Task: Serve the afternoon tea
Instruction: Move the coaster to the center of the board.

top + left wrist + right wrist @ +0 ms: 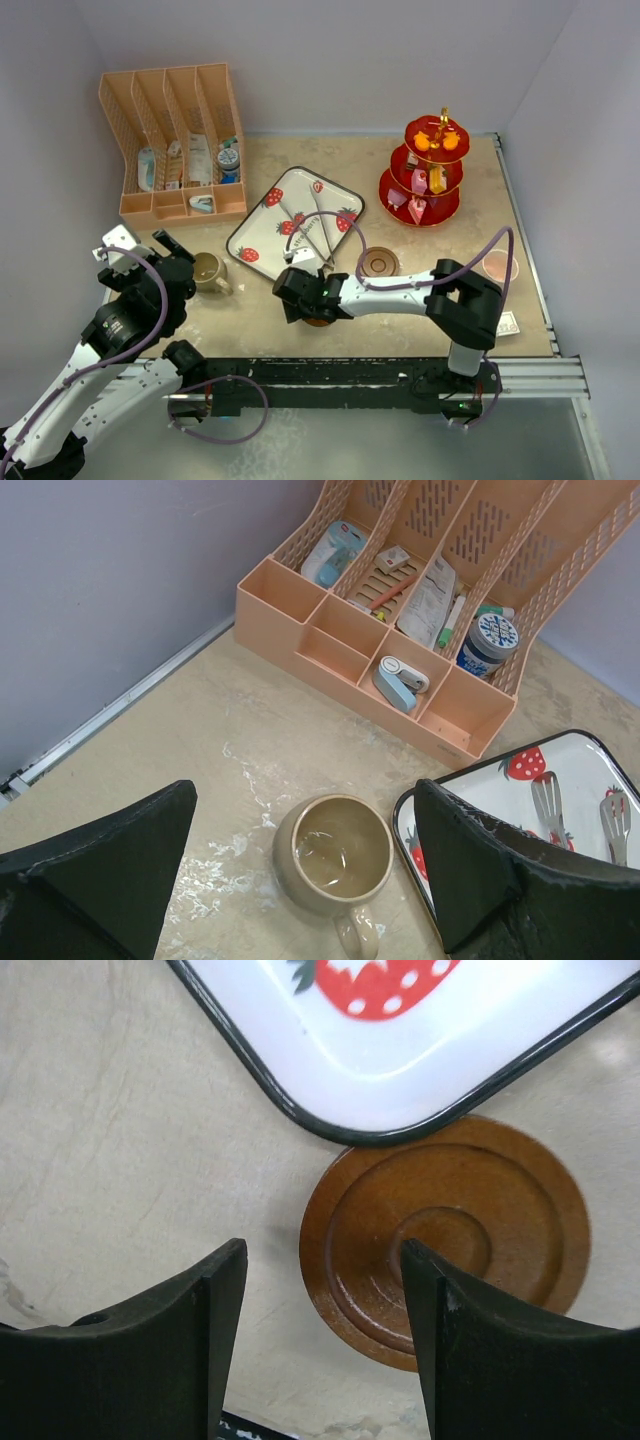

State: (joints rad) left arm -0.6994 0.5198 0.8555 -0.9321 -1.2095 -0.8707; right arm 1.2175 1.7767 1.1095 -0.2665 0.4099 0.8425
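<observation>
Right hand [322, 1260] hung released over the saucer [470, 1240] touching the strawberry tray [400, 1070]; closing might snag its rim. Left hand [305, 795] released too.

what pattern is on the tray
Red strawberries on white; the tray shows best in the top external view.
</observation>
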